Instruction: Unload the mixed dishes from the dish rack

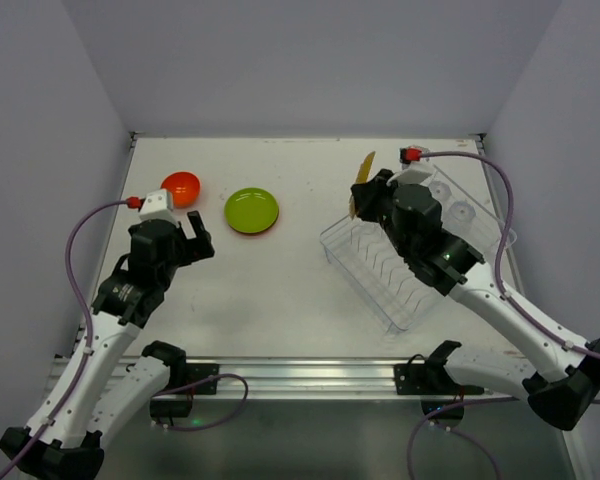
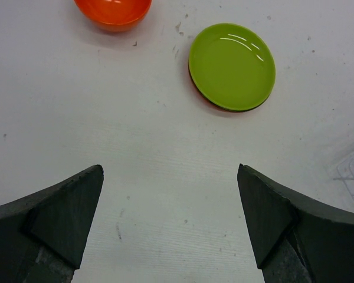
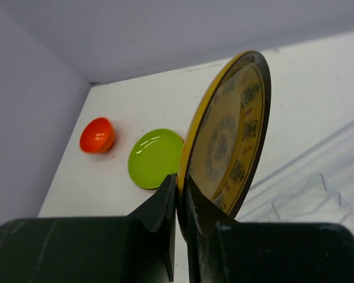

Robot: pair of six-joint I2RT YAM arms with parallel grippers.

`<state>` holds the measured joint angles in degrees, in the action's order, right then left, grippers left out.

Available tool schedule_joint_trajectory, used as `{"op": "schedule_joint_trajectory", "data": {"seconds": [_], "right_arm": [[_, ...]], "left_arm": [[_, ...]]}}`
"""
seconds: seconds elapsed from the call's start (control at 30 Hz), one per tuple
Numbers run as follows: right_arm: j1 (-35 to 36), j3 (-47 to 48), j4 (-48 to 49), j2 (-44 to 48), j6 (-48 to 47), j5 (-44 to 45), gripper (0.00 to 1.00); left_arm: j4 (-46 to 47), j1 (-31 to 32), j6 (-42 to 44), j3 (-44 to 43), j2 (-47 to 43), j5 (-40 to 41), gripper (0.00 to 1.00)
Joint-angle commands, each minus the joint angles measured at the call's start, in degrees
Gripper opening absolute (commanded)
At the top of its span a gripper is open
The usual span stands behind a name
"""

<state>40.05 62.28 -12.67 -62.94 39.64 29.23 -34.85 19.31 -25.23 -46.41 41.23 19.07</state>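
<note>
A yellow plate (image 3: 227,138) is pinched by its rim in the right claw (image 3: 180,191), seemingly for unloading from the rack (image 1: 380,275); the left claw (image 2: 170,177) is held wide, empty.

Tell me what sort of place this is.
Probably a robot lab test cell, not a kitchen: a white table boxed by plain grey walls, two arms bolted to a metal rail, a dish rack.

White arms (image 1: 102,348), black joints (image 1: 130,290), dark gripper fingers (image 2: 53,218), lilac cables (image 1: 72,270), red plugs (image 1: 134,202)

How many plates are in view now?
2: the green plate lies on the table; the patterned plate stands on edge in the right gripper. Another may hide under the green one.
</note>
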Motion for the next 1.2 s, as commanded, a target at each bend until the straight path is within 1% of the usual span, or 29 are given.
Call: {"op": "schedule_joint_trajectory", "data": {"seconds": [0.0,0.03,0.07,0.1,0.13,0.17,0.2,0.23,0.27,0.3,0.33,0.4,0.43,0.53,0.57,0.67,0.7,0.77,0.87,0.97,1.0,1.07,1.1,1.17], "right_arm": [[4.75,-0.93,11.79,3.86,-27.9,-17.76,0.0],[5.82,-1.28,11.44,4.57,-36.13,-20.33,0.0],[7.13,-2.76,10.57,5.36,-39.86,-22.88,0.0],[10.36,-3.65,9.95,6.33,-44.95,-25.08,0.0],[12.31,-4.88,9.33,8.25,-53.7,-28.84,0.0],[14.59,-7.5,7.67,9.14,-58.05,-28.88,0.0],[19.66,-8.66,6.7,9.76,-62.71,-28.88,0.0],[21.97,-9.89,6.34,10.46,-69.89,-27.14,0.0],[24.17,-11.55,6.25,10.47,-71.96,-24.69,0.0],[26.72,-12.0,6.25,10.29,-73.37,-22.84,0.0],[27.7,-12.36,6.34,9.51,-75.65,-19.51,0.0],[30.59,-13.67,6.16,8.45,-78.73,-18.51,0.0],[31.66,-14.46,6.77,7.92,-81.79,-17.81,0.0],[35.0,-16.22,11.51,4.5,-85.67,-14.74,0.0],[35.7,-16.84,14.39,2.58,-86.74,-13.77,0.0],[38.25,-17.28,19.07,-1.47,-92.27,-9.56,0.0],[39.13,-16.76,18.73,-4.53,-93.15,-7.37,0.0],[39.66,-14.83,18.03,-7.54,-93.6,-5.77,0.0],[40.54,-14.47,21.26,-10.27,-94.48,-3.84,0.0],[41.24,-14.47,23.56,-11.42,-95.88,-2.08,0.0],[41.51,-14.47,24.17,-11.59,-96.32,-1.81,0.0],[42.12,-14.12,25.31,-12.38,-96.94,-0.32,0.0],[42.3,-14.12,26.02,-12.73,-97.46,0.38,0.0],[42.91,-13.94,27.25,-13.26,-98.61,1.87,0.0]], "left_arm": [[-2.32,0.2,-6.74,-3.16,-0.63,-1.21,1.0],[-2.41,0.2,-9.8,-3.42,-0.8,-2.71,1.0],[-3.2,0.2,-11.66,-3.77,-0.8,-5.85,1.0],[-3.03,0.2,-14.99,-4.12,-0.89,-7.97,1.0],[-2.68,0.2,-16.67,-4.65,-0.89,-10.43,1.0],[-1.37,0.2,-18.34,-4.91,-0.89,-14.98,1.0],[-0.75,0.11,-20.01,-5.18,-0.89,-17.03,1.0],[-0.14,0.2,-22.73,-6.05,-0.89,-18.79,1.0],[0.91,0.2,-23.8,-6.49,-0.8,-22.63,1.0],[0.75,0.11,-25.46,-7.19,-0.63,-23.72,1.0],[0.4,0.2,-26.17,-7.98,-0.71,-25.38,1.0],[-0.13,0.11,-29.24,-8.35,-2.03,-26.8,1.0],[-0.13,0.2,-30.56,-7.91,-2.82,-27.33,1.0],[2.06,0.2,-33.03,-4.13,-5.37,-29.26,1.0],[2.68,0.2,-33.21,-3.17,-5.29,-30.4,1.0],[4.09,0.2,-32.6,0.53,-3.36,-33.74,1.0],[4.18,0.2,-31.99,1.93,-2.92,-34.1,1.0],[6.02,0.29,-31.46,3.43,-2.48,-35.5,1.0],[7.34,0.46,-29.97,4.58,-1.95,-36.03,0.99],[7.52,0.47,-27.77,5.01,-2.12,-36.65,0.93],[7.6,0.64,-27.33,5.36,-2.38,-36.65,0.84],[8.13,0.64,-26.8,6.68,-3.0,-36.56,0.73],[8.13,0.64,-26.54,7.21,-3.0,-36.39,0.7],[8.22,0.64,-26.18,8.7,-2.65,-36.56,0.69]]}}
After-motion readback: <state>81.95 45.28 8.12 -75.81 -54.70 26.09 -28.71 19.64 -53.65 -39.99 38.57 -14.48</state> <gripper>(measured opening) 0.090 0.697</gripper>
